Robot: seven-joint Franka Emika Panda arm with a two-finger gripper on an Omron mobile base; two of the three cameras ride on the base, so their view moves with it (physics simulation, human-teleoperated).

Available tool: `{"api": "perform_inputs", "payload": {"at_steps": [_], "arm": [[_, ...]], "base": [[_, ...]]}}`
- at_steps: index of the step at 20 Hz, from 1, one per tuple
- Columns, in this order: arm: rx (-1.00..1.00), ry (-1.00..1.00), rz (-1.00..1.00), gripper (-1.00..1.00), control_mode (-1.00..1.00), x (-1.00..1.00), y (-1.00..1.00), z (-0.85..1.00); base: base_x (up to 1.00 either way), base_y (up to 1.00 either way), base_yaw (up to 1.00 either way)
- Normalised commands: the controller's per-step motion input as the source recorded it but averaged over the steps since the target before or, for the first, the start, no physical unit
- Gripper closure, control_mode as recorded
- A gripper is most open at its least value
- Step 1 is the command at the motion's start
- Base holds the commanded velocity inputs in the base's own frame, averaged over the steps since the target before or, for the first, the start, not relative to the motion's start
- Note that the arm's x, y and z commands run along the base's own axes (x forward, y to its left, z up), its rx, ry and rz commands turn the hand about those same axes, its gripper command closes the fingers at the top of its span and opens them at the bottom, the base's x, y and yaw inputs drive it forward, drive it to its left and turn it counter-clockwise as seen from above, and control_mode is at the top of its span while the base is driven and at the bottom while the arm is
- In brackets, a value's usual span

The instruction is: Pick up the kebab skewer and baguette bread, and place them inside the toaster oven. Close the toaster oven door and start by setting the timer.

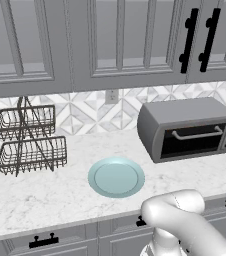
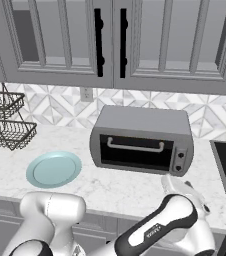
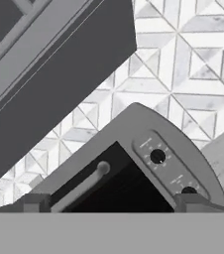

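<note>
The toaster oven point(image 2: 141, 145) sits on the marble desk point(image 1: 60, 200) against the tiled wall, its door point(image 2: 136, 150) shut, bar handle point(image 2: 135, 146) across the glass. The claw point(image 3: 111, 202) hangs just in front with its jaws spread wide, holding nothing, looking at the two knobs point(image 3: 157, 157). The pale blue plate point(image 1: 116, 177) beside it is bare, so I'd guess setting the timer comes next: reach in and turn a knob.
</note>
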Motion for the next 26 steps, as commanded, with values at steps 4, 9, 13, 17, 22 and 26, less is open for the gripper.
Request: {"api": "perform_inputs", "payload": {"at_steps": [4, 9, 13, 17, 22, 26], "arm": [[-0.54, -0.01, 0.02, -1.00, -1.00, 0.00, 0.03, -0.17], [-0.48, -0.02, 0.00, -1.00, -1.00, 0.09, 0.08, -0.15], [-0.27, 0.00, -0.11, -1.00, -1.00, 0.19, 0.01, 0.00], [-0.03, 0.00, -0.30, -1.00, -1.00, 0.00, -0.12, 0.00], [0.00, 0.00, -0.15, -1.00, -1.00, 0.07, 0.00, 0.00], [0.00, 0.00, 0.18, -1.00, -1.00, 0.39, 0.02, -0.17]], "base": [[0.00, 0.00, 0.00], [0.00, 0.00, 0.00], [0.00, 0.00, 0.00], [0.00, 0.00, 0.00], [0.00, 0.00, 0.00], [0.00, 0.00, 0.00]]}}
